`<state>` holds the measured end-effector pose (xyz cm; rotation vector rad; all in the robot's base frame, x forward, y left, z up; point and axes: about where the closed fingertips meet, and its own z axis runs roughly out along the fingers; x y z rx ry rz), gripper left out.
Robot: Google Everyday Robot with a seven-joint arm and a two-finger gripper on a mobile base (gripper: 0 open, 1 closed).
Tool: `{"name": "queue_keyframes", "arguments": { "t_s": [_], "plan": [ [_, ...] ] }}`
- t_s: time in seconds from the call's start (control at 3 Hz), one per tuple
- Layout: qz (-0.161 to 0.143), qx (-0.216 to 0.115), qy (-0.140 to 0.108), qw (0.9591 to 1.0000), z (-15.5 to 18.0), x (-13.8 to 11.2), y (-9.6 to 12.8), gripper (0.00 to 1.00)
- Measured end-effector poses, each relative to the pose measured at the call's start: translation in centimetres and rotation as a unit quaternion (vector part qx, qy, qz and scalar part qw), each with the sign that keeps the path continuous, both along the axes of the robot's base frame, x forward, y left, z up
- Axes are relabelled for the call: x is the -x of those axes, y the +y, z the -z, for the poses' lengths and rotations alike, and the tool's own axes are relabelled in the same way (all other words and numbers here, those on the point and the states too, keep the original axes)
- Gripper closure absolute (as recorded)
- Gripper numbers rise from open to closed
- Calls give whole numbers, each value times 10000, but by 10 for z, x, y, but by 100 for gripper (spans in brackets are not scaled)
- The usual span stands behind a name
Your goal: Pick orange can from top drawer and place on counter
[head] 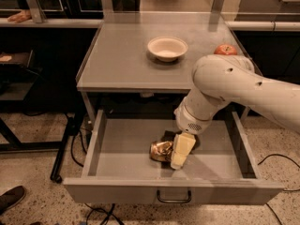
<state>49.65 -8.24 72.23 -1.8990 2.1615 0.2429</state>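
Fingers (pixel 183 146) hang in the top drawer (pixel 124 161) against the orange can (pixel 161 150), for grasping. Whether your gripper (pixel 175 157) has closed, you can't tell.

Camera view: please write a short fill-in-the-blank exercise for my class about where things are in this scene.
1. The top drawer is ____ (open or shut).
2. The orange can lies inside the ____.
3. The gripper is down in the drawer, right beside the orange ____.
4. On the counter stand a white bowl and a red ____.
Missing words: open; drawer; can; apple.
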Motion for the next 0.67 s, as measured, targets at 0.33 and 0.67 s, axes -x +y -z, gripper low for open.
{"name": "queue_keyframes", "arguments": {
  "t_s": [0.33,0.67],
  "plan": [
    [-88,-73,-27,9999,1,3,1,0],
    [-55,-154,14,9999,21,-4,8,0]
  ]
}}
